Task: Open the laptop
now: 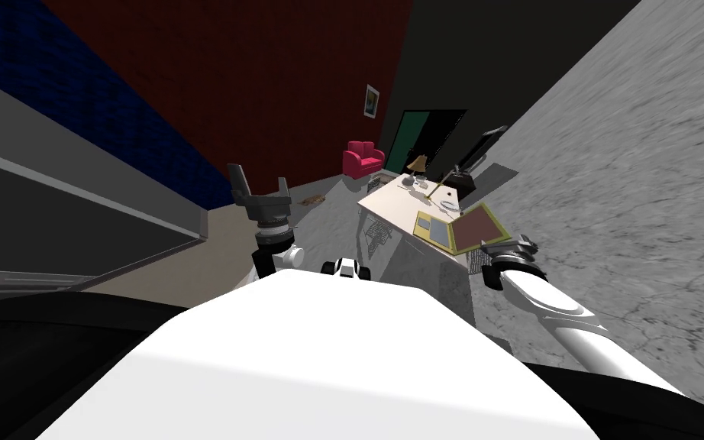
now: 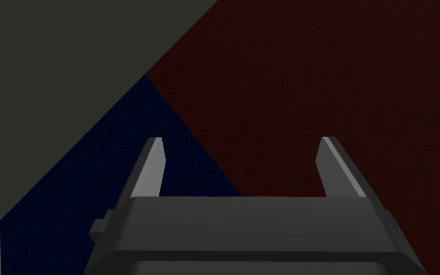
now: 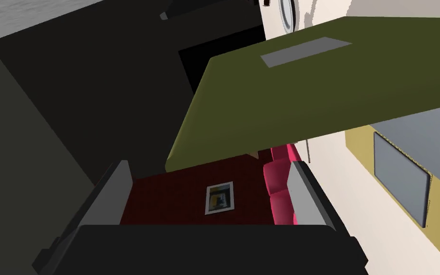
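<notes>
The laptop lies on the near end of a cream desk. Its yellow base holds a grey keyboard, and its lid, with a brownish screen, stands raised. My right gripper is just beside the lid's near edge. In the right wrist view the olive back of the lid slants close over the open right gripper, whose fingers hold nothing. The yellow base with a grey pad lies off to one side. My left gripper is raised to the left of the desk; its fingers stand open and empty.
A lamp, a round plate-like item and a dark monitor are on the desk's far end. A red armchair stands against the red wall beyond. A grey textured wall runs close along the right.
</notes>
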Robot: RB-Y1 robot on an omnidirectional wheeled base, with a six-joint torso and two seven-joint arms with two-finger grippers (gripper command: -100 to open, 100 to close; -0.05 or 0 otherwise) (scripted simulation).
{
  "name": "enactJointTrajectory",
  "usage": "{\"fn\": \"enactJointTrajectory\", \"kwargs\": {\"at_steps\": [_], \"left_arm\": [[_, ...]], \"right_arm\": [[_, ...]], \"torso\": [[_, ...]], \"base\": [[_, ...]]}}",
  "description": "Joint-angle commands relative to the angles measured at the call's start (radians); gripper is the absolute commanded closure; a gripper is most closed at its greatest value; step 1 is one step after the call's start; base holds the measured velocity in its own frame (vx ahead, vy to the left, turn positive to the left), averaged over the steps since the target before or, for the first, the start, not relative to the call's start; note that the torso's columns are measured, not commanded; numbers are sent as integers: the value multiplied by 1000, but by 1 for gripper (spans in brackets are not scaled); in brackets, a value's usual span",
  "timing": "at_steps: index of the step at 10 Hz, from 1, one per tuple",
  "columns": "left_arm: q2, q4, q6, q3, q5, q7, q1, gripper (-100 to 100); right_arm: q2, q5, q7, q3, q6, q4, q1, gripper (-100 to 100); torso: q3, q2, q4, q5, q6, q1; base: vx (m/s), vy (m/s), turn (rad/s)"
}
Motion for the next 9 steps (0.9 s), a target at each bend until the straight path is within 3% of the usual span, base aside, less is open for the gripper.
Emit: {"fn": "enactJointTrajectory", "kwargs": {"at_steps": [1,3,5,6,9], "left_arm": [[0,0,0,0,0,0,0,0],[0,0,0,0,0,0,0,0],[0,0,0,0,0,0,0,0],[0,0,0,0,0,0,0,0],[0,0,0,0,0,0,0,0]], "right_arm": [[27,-53,-46,-10,-34,6,-53,-100],[44,-87,-76,-17,-56,11,-87,-100],[42,-76,-71,-17,-51,9,-77,-100],[42,-75,-71,-17,-51,8,-76,100],[30,-2,-14,12,-5,-9,-42,100]], "torso": [[1,2,0,0,0,-1],[1,1,0,0,0,0],[-1,-2,-1,0,0,1],[-2,-2,-1,0,0,1],[-2,-3,-1,1,0,4]], "base": [[-97,-31,46],[-79,-33,37],[-20,-8,2],[0,0,0],[71,75,-15]]}}
